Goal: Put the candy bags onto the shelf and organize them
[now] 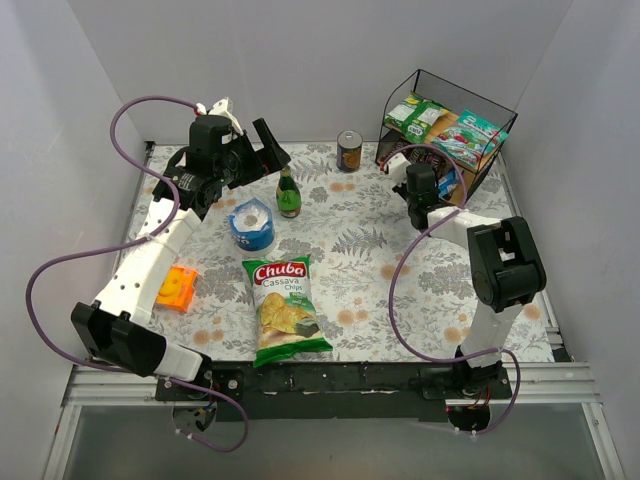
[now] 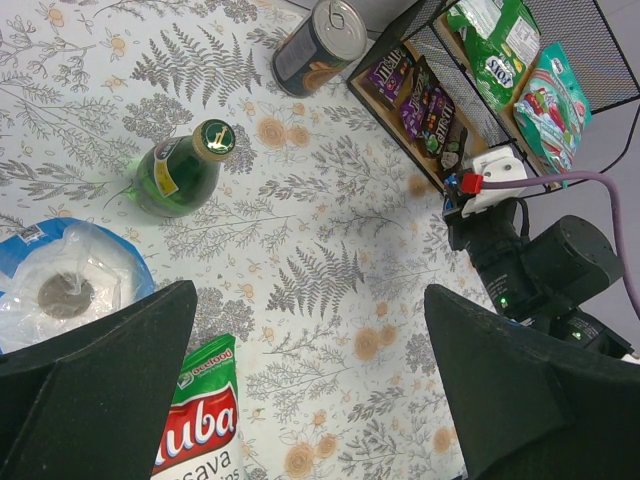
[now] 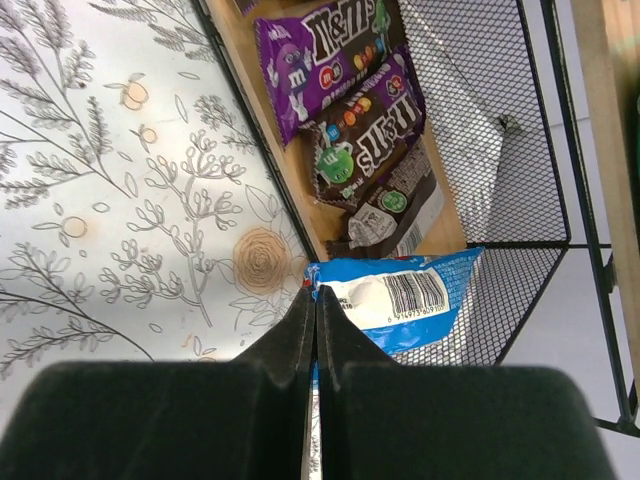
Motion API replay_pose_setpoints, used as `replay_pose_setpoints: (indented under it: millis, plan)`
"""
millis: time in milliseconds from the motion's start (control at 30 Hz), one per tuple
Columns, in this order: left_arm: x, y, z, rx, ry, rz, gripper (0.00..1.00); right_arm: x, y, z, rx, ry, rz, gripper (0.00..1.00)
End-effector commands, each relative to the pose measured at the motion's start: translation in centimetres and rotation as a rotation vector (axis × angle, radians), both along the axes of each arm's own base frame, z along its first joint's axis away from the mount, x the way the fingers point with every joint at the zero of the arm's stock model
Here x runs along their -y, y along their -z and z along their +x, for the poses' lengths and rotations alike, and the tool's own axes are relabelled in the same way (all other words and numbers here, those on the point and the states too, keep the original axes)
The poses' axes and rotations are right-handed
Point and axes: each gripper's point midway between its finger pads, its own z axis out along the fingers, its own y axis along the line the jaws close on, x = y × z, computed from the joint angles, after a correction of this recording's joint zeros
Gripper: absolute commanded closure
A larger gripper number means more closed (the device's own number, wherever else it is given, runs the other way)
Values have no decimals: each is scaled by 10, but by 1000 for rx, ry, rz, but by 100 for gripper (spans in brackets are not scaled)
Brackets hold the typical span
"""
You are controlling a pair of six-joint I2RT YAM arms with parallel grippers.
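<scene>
Blue candy bag [image 3: 400, 300], clamped by its edge in the right gripper [image 3: 316, 298], is over the lower board [image 3: 285, 190] of the shelf [image 1: 445, 88], at 2 o'clock on the table [image 1: 370, 240]. A purple packet [image 3: 320, 60] and brown packets [image 3: 370, 140] lie on that board, green-and-white bags [image 1: 412, 113] and a teal bag [image 1: 475, 135] above. The left gripper [image 2: 308, 290] hangs wide apart at 11 o'clock.

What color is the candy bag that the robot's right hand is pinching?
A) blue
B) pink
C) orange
A: the right gripper is closed on a blue bag with a barcode, right at the shelf.
</scene>
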Motion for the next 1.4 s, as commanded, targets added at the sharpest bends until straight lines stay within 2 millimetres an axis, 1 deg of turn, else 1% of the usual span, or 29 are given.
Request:
replay_pose_setpoints:
  millis: [0,133,200,333,400,433,467,600,667,767,967,1000,1033,1067,1100,1167,1367]
  plan:
    - [0,-7,-3,20,8,4,2,17,-26,10,83,22,-1,99]
    - [0,-6,-4,15,7,4,2,30,-33,14,105,36,-31,99]
    - [1,-5,-4,13,10,4,2,39,-32,16,109,45,-63,99]
    - [1,-6,-4,11,9,3,2,51,-34,21,133,45,-113,99]
    - [0,-6,-5,8,8,1,2,57,-27,23,123,38,-165,99]
    - [0,-5,-5,5,8,2,2,59,-29,25,140,38,-180,99]
    - [0,-5,-5,5,8,2,2,61,-23,24,136,42,-193,99]
    - [1,-2,-5,-8,9,-1,2,65,-10,25,101,31,-212,99]
    - [2,-2,-4,-9,9,0,2,69,-8,25,101,30,-216,99]
    - [2,1,-3,-16,7,2,2,74,0,26,70,27,-168,99]
    - [3,1,0,-15,9,5,2,82,15,18,69,20,-192,99]
    - [3,1,-1,-13,9,5,2,82,15,18,76,8,-196,99]
    - [3,2,-1,-16,9,6,2,82,22,15,70,-10,-202,99]
    - [3,3,0,-18,9,9,2,82,24,15,73,-23,-215,99]
    - [3,3,-1,-18,10,9,2,82,23,16,83,-27,-224,99]
    - [3,6,0,-24,9,11,2,82,27,16,76,-34,-221,99]
    - [1,6,-1,-22,7,17,2,83,29,20,84,-58,-224,99]
